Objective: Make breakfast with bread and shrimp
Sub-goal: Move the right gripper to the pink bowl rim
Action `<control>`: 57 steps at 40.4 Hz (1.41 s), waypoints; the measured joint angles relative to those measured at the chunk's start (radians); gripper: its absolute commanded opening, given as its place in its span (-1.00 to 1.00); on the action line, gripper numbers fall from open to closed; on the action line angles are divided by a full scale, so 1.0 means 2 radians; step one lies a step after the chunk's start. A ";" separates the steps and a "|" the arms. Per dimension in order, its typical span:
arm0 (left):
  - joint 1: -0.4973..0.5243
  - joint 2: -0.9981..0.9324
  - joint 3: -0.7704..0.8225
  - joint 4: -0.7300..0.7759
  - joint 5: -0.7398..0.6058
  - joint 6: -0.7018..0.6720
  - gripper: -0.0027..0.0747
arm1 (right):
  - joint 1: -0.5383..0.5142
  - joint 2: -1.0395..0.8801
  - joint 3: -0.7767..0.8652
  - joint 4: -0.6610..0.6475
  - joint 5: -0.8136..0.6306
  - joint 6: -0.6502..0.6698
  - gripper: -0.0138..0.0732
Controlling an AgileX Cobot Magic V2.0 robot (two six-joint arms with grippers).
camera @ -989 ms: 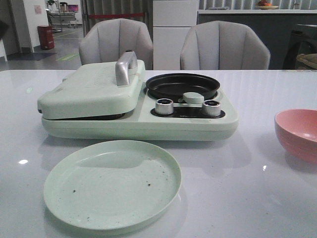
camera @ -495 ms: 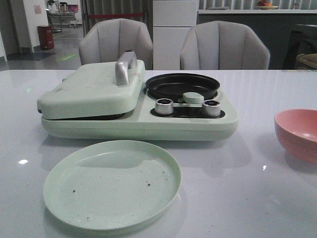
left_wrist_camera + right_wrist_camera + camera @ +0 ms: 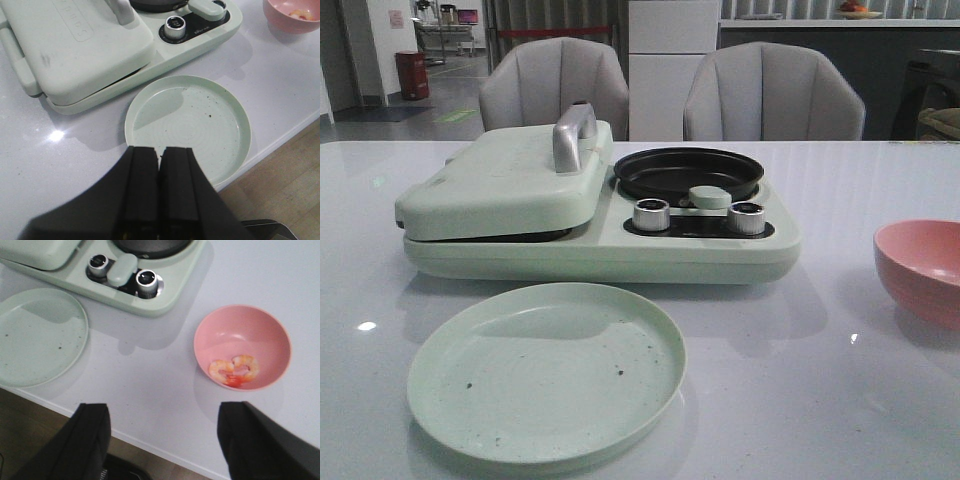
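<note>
The shrimp (image 3: 234, 371), curled orange-pink pieces, lie in a pink bowl (image 3: 250, 330) at the table's right; the bowl's side (image 3: 920, 275) shows in the front view. The bread is hidden or out of view. A pale green breakfast maker (image 3: 590, 205) stands mid-table, its lid (image 3: 70, 45) down and a black pan (image 3: 688, 172) on its right half. An empty green plate (image 3: 545, 370) lies in front of it. My left gripper (image 3: 160, 150) is shut and empty above the plate's near rim (image 3: 150, 100). My right gripper (image 3: 164, 412) is open and empty over the table's front edge, short of the bowl.
Two silver knobs (image 3: 652, 214) and a green handle (image 3: 710, 197) sit on the maker's front. A silver handle (image 3: 572, 135) rises from the lid. Two grey chairs (image 3: 772, 95) stand behind the table. The table's front edge (image 3: 150, 445) drops to wooden floor.
</note>
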 measured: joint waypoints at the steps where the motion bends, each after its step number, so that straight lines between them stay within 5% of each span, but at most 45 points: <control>1: 0.000 0.000 0.000 0.000 -0.001 0.000 -0.67 | 0.000 0.012 -0.002 -0.007 0.000 0.005 0.60; 17: 0.000 0.000 0.000 0.001 -0.001 0.000 -0.67 | -0.013 0.214 -0.062 -0.149 -0.008 0.113 0.60; 31: 0.000 0.000 0.000 0.001 -0.001 0.000 -0.67 | -0.090 0.348 -0.119 -0.154 -0.023 0.117 0.60; 57: 0.000 0.000 0.000 0.001 -0.001 0.000 -0.67 | -0.091 0.478 -0.121 -0.154 -0.154 0.114 0.60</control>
